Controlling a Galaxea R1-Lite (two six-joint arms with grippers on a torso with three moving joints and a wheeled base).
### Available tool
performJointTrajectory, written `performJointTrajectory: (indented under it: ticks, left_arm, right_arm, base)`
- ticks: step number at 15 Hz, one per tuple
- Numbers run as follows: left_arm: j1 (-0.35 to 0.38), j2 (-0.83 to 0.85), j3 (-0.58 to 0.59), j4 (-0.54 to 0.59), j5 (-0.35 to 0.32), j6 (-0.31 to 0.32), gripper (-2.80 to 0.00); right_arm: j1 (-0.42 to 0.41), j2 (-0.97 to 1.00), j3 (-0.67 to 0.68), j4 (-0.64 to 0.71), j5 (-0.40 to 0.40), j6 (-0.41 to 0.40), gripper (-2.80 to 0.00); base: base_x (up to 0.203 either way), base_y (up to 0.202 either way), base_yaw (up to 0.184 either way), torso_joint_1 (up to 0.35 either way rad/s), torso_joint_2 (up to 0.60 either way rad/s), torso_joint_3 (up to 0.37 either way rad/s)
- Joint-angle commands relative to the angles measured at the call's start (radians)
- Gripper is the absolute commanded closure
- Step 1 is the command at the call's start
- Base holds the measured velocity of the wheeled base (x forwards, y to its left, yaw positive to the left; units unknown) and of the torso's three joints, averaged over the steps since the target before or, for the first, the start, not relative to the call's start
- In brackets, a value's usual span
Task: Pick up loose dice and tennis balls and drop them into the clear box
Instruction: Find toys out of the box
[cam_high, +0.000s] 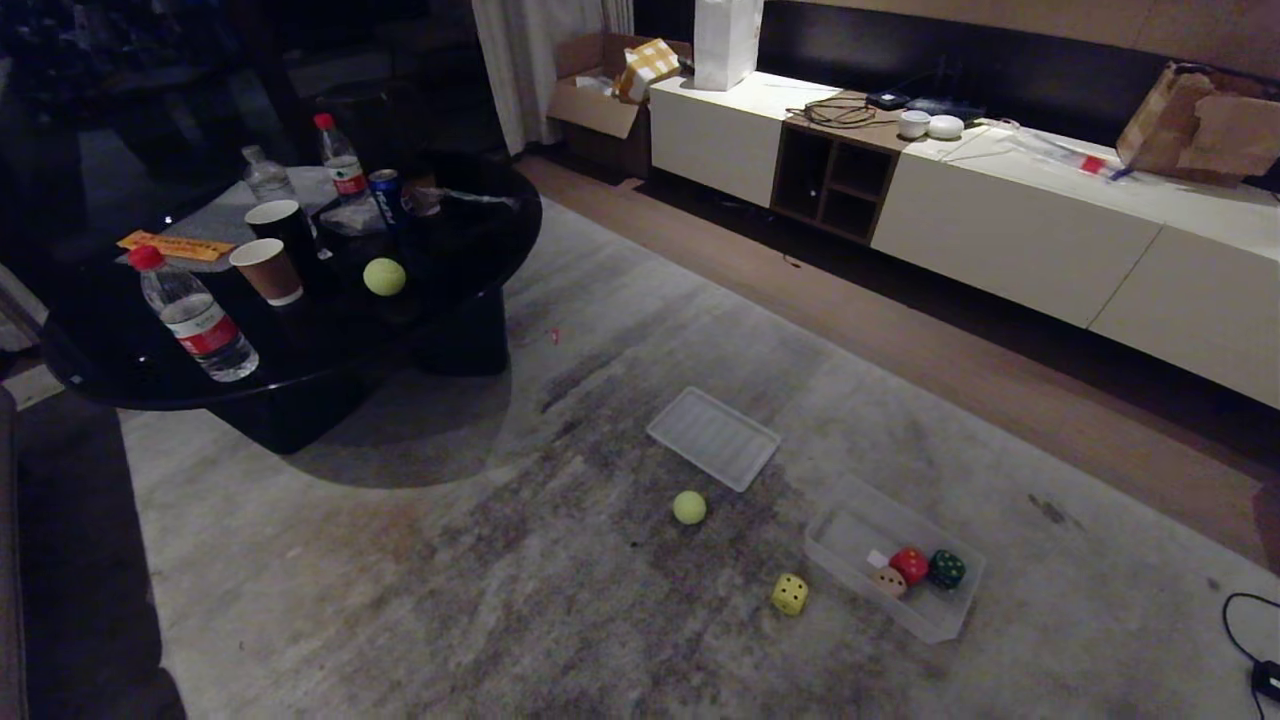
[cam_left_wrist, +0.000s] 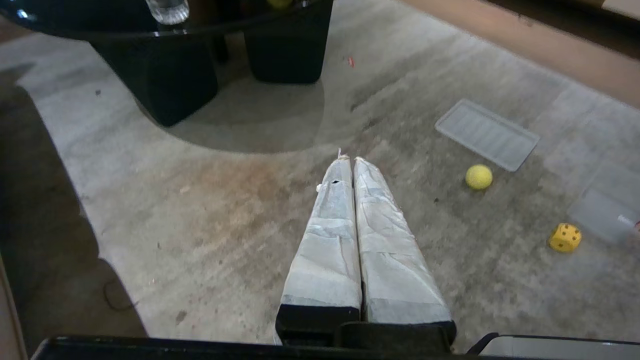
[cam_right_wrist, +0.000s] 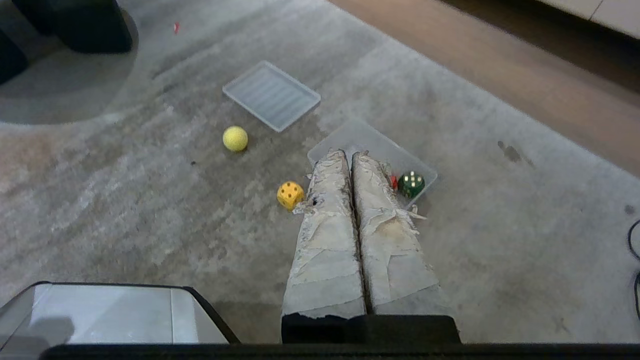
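The small transparent plastic clear box (cam_right_wrist: 372, 150) lies just beyond the tip of the right gripper (cam_right_wrist: 350, 156), partly hidden by its fingers; a dark green die (cam_right_wrist: 411, 183) and a red die (cam_right_wrist: 393, 181) are seen inside it, with a peach die (cam_high: 889, 581) beside them in the head view. The loose yellow die (cam_right_wrist: 290, 195) sits on the grey carpet (cam_right_wrist: 150, 210) just beside that gripper's tip, outside the box; a poor grasp on its rounded corners is likely to let it slip or roll, and a nudge could shift the light box. One yellow-green fuzzy tennis ball (cam_right_wrist: 235, 138) rests further off, near the flat ribbed translucent tray (cam_right_wrist: 271, 95); it may roll away if brushed. A second tennis ball (cam_high: 384, 277) is on the black round table (cam_high: 460, 230) among paper cups and bottles, which could be knocked over. Both grippers are held above the floor, pointing forward and down, neither holding anything; the left gripper (cam_left_wrist: 348, 159) has its taped fingers pressed together, well apart from the pieces, and the right's are likewise together.
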Motion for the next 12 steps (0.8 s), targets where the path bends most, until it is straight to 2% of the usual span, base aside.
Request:
performJointTrajectory:
  ticks: [1, 12]
  left_arm:
    - [0.000, 0.002, 0.002, 0.000, 0.000, 0.000, 0.00]
    - [0.000, 0.002, 0.002, 0.000, -0.001, 0.000, 0.00]
  right_arm:
    - [0.002, 0.001, 0.000, 0.001, 0.001, 0.000, 0.00]
    - [0.000, 0.001, 0.000, 0.001, 0.001, 0.000, 0.00]
  base:
    - [0.000, 0.000, 0.000, 0.000, 0.00, -0.191]
    - [0.000, 0.000, 0.000, 0.004, 0.00, -0.195]
